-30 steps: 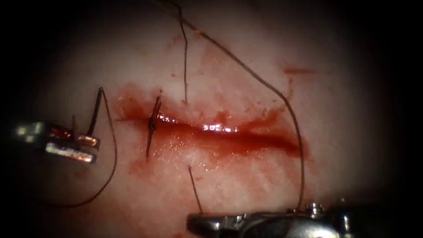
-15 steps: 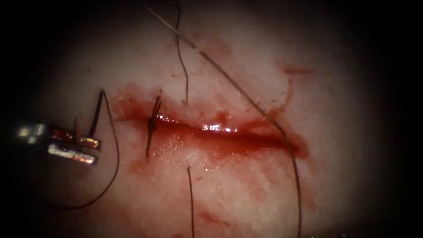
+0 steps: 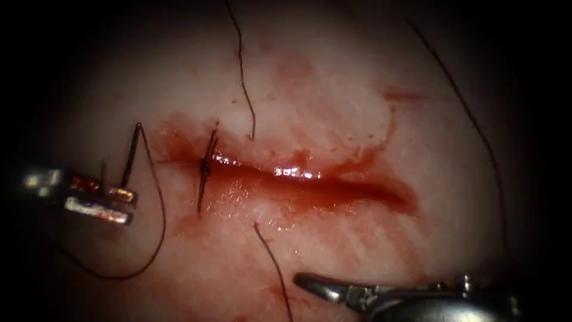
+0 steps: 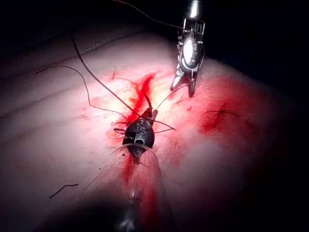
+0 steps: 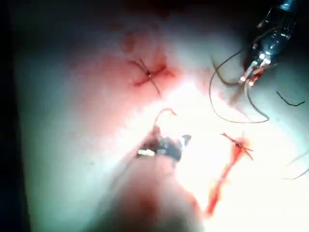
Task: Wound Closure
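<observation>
The cut (image 3: 333,189) runs across the tissue, wet with red fluid, and a knotted stitch (image 3: 205,169) crosses its left end. Off that end my left tool (image 3: 130,204) is shut on the dark curved needle (image 3: 130,155), gripped low on its curve and clear of the tissue. From the needle's upper end the thread (image 3: 159,226) loops down and round. Another strand (image 3: 241,71) enters the tissue above the cut and comes out below it as a tail (image 3: 271,256). My right tool (image 3: 310,283) lies just right of that tail; its jaws (image 4: 183,89) stand open and hold nothing.
A long loose strand (image 3: 476,128) arcs down the right side, past the cut's right end. A second older stitch (image 5: 148,73) sits in a red patch apart from the cut. A short cut end of thread (image 4: 63,189) lies loose on the tissue.
The right tool dropped out of view, then came back near the tail with jaws open. The long strand it held across the cut has swung off to the right. The left tool stayed put.
</observation>
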### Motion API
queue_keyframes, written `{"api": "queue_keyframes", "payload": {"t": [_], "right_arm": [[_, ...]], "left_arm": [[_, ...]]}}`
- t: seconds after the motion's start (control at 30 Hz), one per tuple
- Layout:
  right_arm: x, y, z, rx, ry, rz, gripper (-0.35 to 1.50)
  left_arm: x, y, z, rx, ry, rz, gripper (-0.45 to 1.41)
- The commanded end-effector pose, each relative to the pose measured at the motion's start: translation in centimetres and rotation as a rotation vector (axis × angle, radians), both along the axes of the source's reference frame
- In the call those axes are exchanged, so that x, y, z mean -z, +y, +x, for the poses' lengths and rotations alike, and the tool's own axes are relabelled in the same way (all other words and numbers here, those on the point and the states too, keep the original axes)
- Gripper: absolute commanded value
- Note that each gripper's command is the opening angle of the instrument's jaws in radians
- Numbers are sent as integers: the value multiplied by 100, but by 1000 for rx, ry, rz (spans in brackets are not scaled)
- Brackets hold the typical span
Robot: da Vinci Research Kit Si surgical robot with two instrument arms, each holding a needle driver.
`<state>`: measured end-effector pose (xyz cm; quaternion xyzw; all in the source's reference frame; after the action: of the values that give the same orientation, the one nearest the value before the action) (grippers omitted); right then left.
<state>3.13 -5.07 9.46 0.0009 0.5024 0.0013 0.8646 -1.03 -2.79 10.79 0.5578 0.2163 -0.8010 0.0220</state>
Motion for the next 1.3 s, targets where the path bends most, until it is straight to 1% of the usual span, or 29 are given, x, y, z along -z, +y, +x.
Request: {"api": "queue_keyframes", "payload": {"t": [0.03, 0.07, 0.1, 0.3, 0.33, 0.4, 0.47, 0.5, 0.53, 0.57, 0.63, 0.67, 0.8, 0.87, 0.9, 1.03, 1.13, 1.3], "right_arm": [[-15, 6, 12, -32, -18, -10, 108], [-25, 12, 19, -57, -34, -14, 108], [-29, 14, 23, -58, -34, -12, 108], [-55, 20, 51, -82, -47, -24, 106], [-57, 20, 54, -84, -49, -25, 104], [-61, 22, 61, -91, -50, -27, 94], [-62, 23, 64, -94, -52, -27, 73], [-61, 24, 64, -97, -47, -27, 46], [-60, 23, 63, -86, -35, -21, -6], [-59, 21, 60, -56, -16, -5, -35], [-55, 19, 56, -7, -1, 20, -35], [-54, 17, 54, 3, -9, 22, -35], [-43, 9, 50, 19, -13, 26, -35], [-36, 6, 49, 24, -9, 29, -35], [-28, 3, 48, 29, -6, 32, -35], [-15, -7, 45, 43, 0, 36, -35], [-7, -14, 44, 52, 1, 36, -35], [-4, -17, 43, 70, 2, 43, -35]], "left_arm": [[-6, -4, -6, -3, -2, -1, -45], [-7, -5, -7, -7, 0, 4, -45], [-7, -5, -7, -8, -1, 4, -45], [-7, -5, -7, -8, 0, 8, -45], [-7, -5, -7, -9, 0, 8, -45], [-8, -5, -8, -9, 0, 8, -45], [-8, -6, -8, -9, 0, 8, -45], [-8, -6, -8, -10, -1, 8, -45], [-8, -6, -8, -10, -1, 8, -45], [-8, -6, -8, -10, -1, 8, -45], [-8, -6, -8, -10, -1, 8, -45], [-8, -6, -8, -10, -1, 8, -45], [-8, -6, -8, -11, -2, 8, -45], [-8, -6, -8, -11, -2, 8, -45], [-8, -6, -7, -11, -2, 8, -45], [-8, -6, -7, -12, -2, 8, -45], [-8, -6, -7, -12, -3, 8, -45], [-8, -6, -8, -12, -3, 8, -45]]}}
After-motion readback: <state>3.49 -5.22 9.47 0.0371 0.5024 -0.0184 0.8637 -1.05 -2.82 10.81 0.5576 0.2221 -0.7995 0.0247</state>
